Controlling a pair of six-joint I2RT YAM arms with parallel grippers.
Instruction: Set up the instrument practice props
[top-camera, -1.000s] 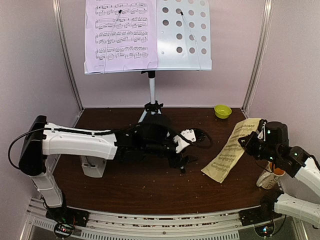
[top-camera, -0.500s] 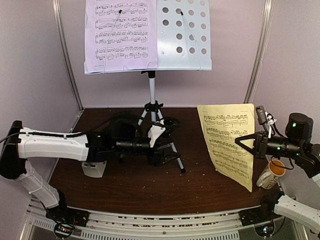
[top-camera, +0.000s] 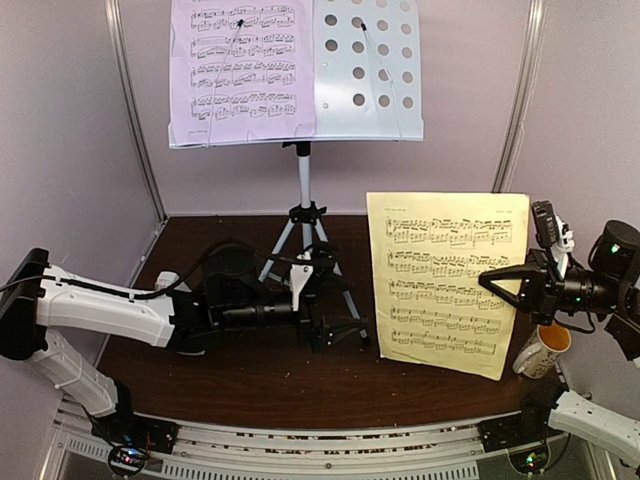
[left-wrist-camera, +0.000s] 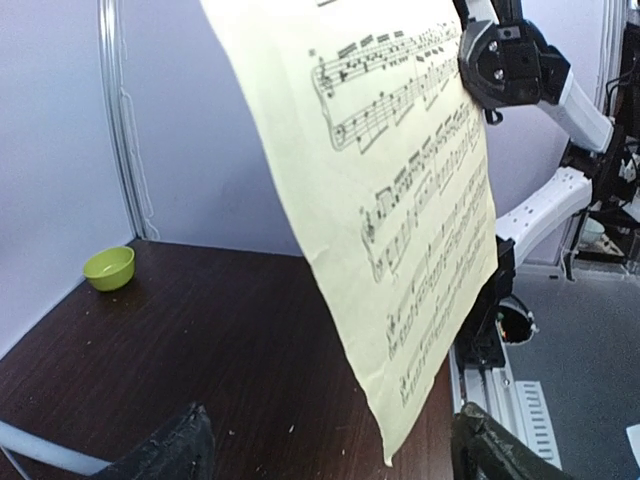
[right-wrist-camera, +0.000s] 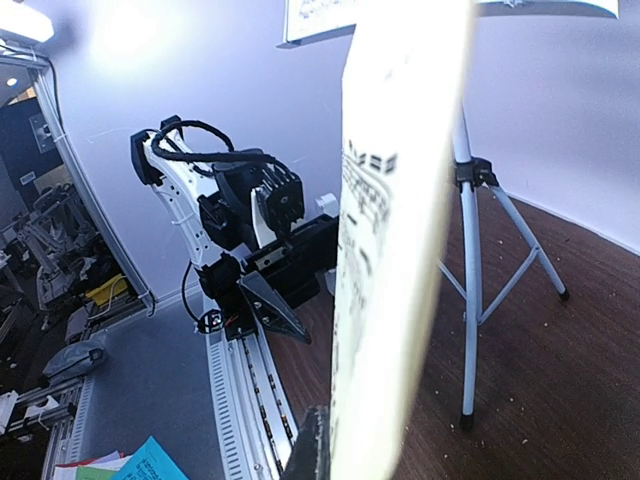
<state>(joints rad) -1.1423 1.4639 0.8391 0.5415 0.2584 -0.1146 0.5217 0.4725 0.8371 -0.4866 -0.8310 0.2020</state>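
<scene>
The music stand stood at the counter's back, one page on its left half; second page right of it, mug farther right.

Tabletop, near edge, centre: a bare strip, open to a pass. Tripod spreads its legs at back centre. Left arm lies low across the left half and reaches up to those legs, blocking any low route there. Yellow sheet hangs upright over the right half, pinched at its right edge by the right gripper. It screens the back right corner, where a green bowl sits. Mug at near right corner. Overhead: stand desk, lilac page covering its left half.
</scene>
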